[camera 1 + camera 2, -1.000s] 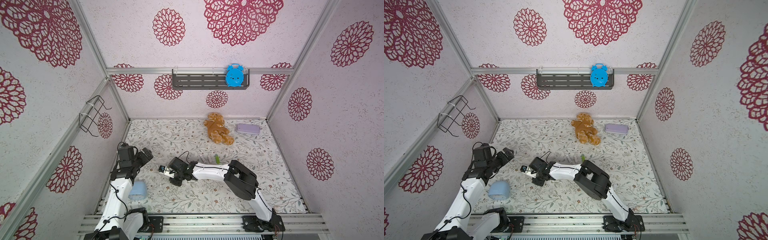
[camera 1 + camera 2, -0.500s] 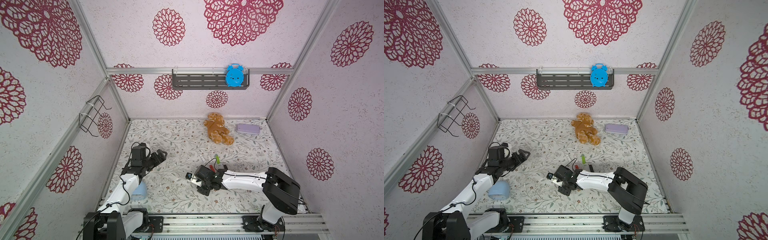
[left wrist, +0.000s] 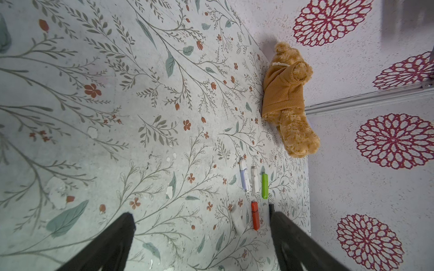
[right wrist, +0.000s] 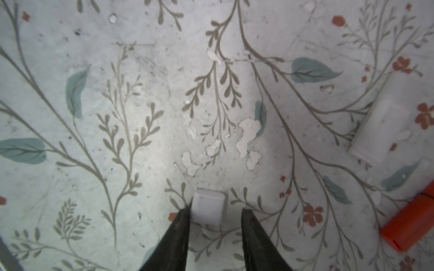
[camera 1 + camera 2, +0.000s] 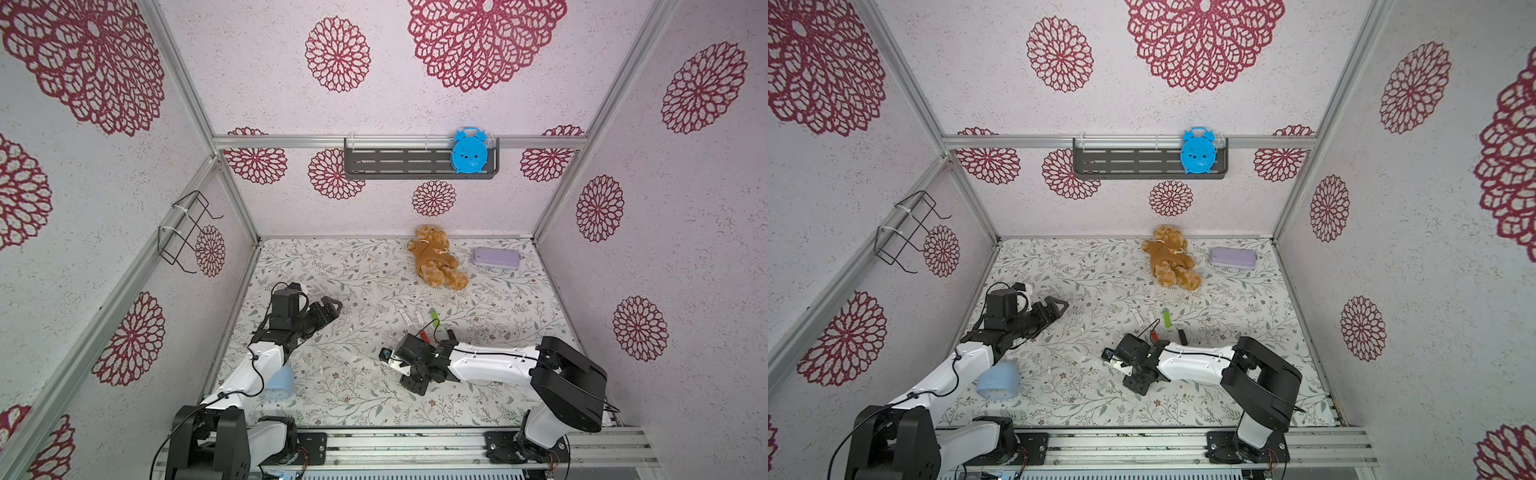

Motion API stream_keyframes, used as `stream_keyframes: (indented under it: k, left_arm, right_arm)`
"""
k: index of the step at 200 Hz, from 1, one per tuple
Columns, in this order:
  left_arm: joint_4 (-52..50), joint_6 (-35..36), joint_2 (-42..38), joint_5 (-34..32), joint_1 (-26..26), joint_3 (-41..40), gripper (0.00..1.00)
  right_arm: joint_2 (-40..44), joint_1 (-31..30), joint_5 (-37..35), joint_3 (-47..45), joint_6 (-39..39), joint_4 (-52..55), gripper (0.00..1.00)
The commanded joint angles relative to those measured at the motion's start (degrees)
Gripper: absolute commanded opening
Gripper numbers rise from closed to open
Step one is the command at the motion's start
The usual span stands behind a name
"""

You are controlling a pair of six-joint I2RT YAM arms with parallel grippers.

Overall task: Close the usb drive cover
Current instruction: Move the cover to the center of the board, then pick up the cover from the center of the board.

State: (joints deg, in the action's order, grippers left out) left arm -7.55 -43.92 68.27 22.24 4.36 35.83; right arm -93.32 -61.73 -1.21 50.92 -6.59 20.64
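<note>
A small white USB cover sits between the fingers of my right gripper. It touches one finger, and a gap separates it from the other, so the jaws stand open. In both top views the right gripper points down at the floral table, just in front of the row of drives. A white drive and an orange drive lie beside it. My left gripper hangs wide open and empty at the left, facing the drives.
More drives lie in a cluster: green, white and blue, white, black. A brown teddy bear and a lilac case lie at the back. A pale blue cup lies under the left arm.
My right arm has drawn back from the left side to the middle front, and its jaws have opened off the white cover. The left gripper has swung right towards the middle.
</note>
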Motion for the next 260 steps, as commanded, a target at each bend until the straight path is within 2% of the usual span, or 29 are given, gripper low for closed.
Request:
stream_keyframes:
  k: [1, 65, 109, 166, 260]
  left_arm:
    - [1.66, 0.53, -0.05, 0.39, 0.39, 0.21, 0.94]
    - [2.1, 0.5, -0.15, 0.96, 0.39, -0.28, 0.95]
    - [2.1, 0.55, 0.01, 0.68, 0.36, -0.5, 0.95]
    - [1.93, 0.85, 0.68, 1.05, 0.39, 0.11, 0.95]
    - [1.53, 1.47, 1.25, 0.96, 0.36, 0.73, 0.96]
  right_arm:
    - [3.29, 0.48, 0.66, -0.73, 0.0, 2.15, 0.44]
    - [3.33, 0.75, 1.25, 0.22, -2.02, 5.47, 0.46]
    - [3.26, 1.35, 1.81, 1.46, 1.85, 5.6, 0.46]
    - [-3.45, 0.72, 1.12, 8.3, 6.35, 9.49, 0.46]
    - [-6.5, -0.84, -1.68, 10.08, 7.67, 11.11, 0.44]
